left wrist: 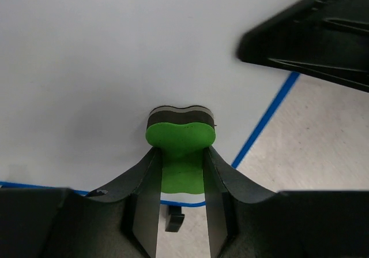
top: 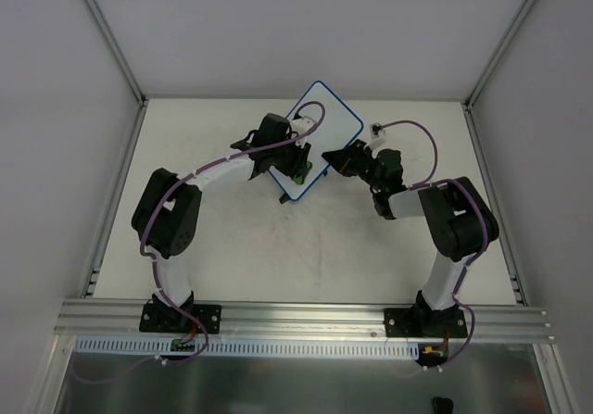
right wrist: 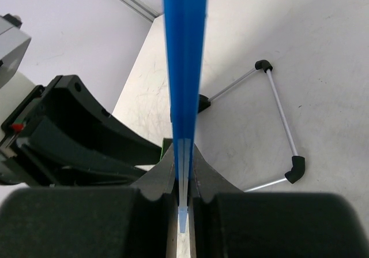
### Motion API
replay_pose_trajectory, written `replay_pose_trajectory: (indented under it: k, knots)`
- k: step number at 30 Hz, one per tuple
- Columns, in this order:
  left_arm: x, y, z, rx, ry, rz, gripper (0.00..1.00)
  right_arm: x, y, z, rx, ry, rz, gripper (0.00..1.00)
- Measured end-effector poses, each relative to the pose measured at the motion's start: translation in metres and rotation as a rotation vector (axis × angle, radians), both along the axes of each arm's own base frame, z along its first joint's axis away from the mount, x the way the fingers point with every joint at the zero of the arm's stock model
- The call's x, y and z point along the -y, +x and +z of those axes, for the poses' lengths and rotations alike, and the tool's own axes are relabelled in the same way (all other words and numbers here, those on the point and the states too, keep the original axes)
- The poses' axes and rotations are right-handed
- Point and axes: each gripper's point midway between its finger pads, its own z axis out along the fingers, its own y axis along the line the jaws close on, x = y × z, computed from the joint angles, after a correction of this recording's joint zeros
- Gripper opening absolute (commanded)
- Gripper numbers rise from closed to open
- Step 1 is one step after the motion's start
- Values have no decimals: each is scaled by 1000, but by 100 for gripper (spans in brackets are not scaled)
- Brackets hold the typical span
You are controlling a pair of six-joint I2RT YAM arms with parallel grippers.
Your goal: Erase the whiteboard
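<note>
Slanting whiteboard (top: 335,122), near-left to far-right

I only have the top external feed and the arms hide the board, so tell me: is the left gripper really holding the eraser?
Observer: Yes. In the left wrist view the left gripper is shut on the green eraser, whose dark layer meets the whiteboard.
Operator: Any ink near it?
Observer: None in that view; the white surface around the eraser looks clean.
Operator: And the right gripper?
Observer: In the right wrist view the right gripper pinches the board's blue frame, seen edge-on, with a wire stand showing beyond it.
</note>
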Motion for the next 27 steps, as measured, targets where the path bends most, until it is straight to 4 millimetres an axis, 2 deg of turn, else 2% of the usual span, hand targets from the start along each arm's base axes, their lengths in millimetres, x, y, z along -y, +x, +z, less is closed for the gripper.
replay_pose_trajectory:
  k: [4, 9, 15, 20, 27]
  knots:
    - [8, -9, 1, -6, -22, -59, 0, 0, 0, 0, -1, 0, -1, 0]
    - [6, -7, 1, -26, -36, -25, 0, 0, 0, 0, 0, 0, -1, 0]
    - [-6, 5, 1, -169, -171, 59, 0, 0, 0, 0, -1, 0, -1, 0]
    - [-27, 19, -7, -207, -194, 202, 0, 0, 0, 1, 3, 1, 3, 0]
    - [-70, 33, -28, -192, -155, 416, 0, -2, -1, 2, 15, 1, 16, 0]
